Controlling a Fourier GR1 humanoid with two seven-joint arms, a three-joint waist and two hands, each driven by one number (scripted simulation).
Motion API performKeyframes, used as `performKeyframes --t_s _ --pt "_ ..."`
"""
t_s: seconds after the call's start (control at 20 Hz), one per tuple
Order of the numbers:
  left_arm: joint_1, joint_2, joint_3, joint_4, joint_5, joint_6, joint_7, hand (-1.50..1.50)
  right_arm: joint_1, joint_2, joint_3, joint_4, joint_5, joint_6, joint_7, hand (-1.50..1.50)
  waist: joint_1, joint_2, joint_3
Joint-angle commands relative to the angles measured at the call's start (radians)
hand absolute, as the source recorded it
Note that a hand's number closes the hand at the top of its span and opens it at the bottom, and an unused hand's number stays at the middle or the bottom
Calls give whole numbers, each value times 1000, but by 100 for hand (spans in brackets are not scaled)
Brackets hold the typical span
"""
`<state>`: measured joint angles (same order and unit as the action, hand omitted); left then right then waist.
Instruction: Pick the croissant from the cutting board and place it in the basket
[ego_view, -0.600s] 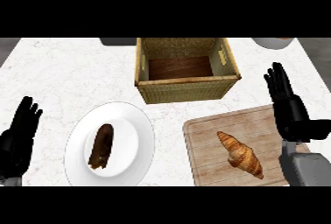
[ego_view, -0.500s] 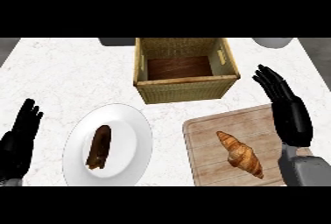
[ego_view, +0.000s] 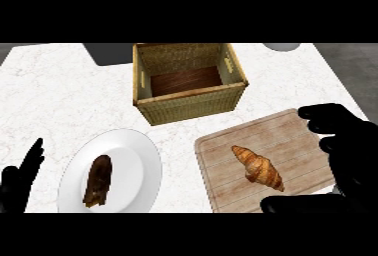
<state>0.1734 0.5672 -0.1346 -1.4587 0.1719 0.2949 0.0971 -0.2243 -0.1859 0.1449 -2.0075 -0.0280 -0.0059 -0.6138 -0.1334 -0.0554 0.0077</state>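
White marbled countertop (ego_view: 66, 95) with faint grey veining fills most of view. Dark grey floor visible past far-left corner and along right edge. Dark grey rectangular object (ego_view: 111, 52) at far edge, left of centre. Pale grey rounded object (ego_view: 282, 46) at far right edge. Lighting even, soft shadows.

the croissant (ego_view: 258, 167) lies alone in the middle of the cutting board (ego_view: 221, 187), with bare wood all around it. the right hand (ego_view: 348, 150) arches over the board's right edge, fingers curled above and thumb below, closing off that side. between the board and the basket (ego_view: 192, 102) runs a strip of bare counter (ego_view: 66, 100). the basket's top is open. the plate (ego_view: 140, 165) with its dark pastry (ego_view: 97, 180) stands just beside the board's left edge.
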Motion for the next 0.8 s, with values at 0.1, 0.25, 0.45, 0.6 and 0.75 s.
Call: performKeyframes --t_s 0.1,0.25,0.45,0.6,0.75 --pt "46 18 17 38 -8 26 44 0 228 81 -181 -149 160 -280 -141 -150 -134 -1 7" --pt "65 16 19 56 -20 42 39 0 416 86 -272 -162 239 -358 -152 -150 -160 14 0" --pt "81 29 12 23 -32 37 28 0 709 44 -269 -186 327 -296 -221 -150 -91 24 -4" --pt "64 16 -7 19 -44 39 36 0 856 -43 -277 -203 457 -254 -323 -150 -74 29 -8" --pt "38 14 -37 7 -67 34 56 0 1014 -38 -269 -236 515 -267 -458 -150 -52 29 -6"
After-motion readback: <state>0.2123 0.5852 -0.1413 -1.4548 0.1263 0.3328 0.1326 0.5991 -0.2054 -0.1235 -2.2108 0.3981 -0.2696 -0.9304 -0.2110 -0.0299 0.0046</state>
